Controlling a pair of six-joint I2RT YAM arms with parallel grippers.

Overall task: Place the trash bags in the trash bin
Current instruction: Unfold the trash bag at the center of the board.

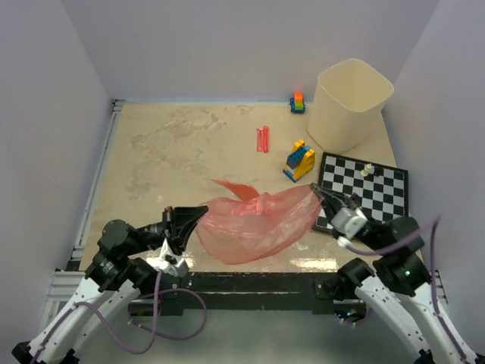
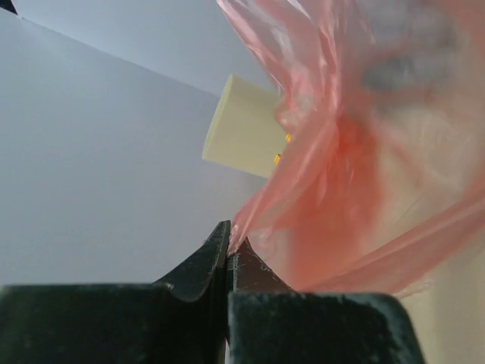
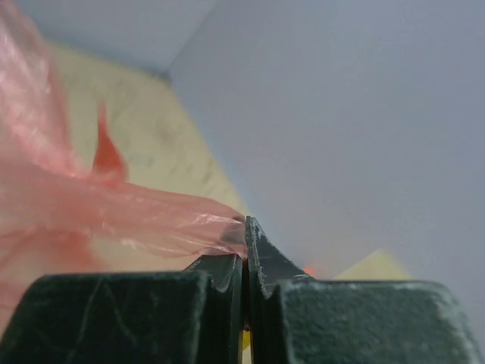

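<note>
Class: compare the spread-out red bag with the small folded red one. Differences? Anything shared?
The spread-out bag is a wide crinkly sack; the folded bag is a narrow strip. The spread-out bag is pinched by the left gripper and right gripper; the folded bag lies untouched. Both are red plastic.
</note>
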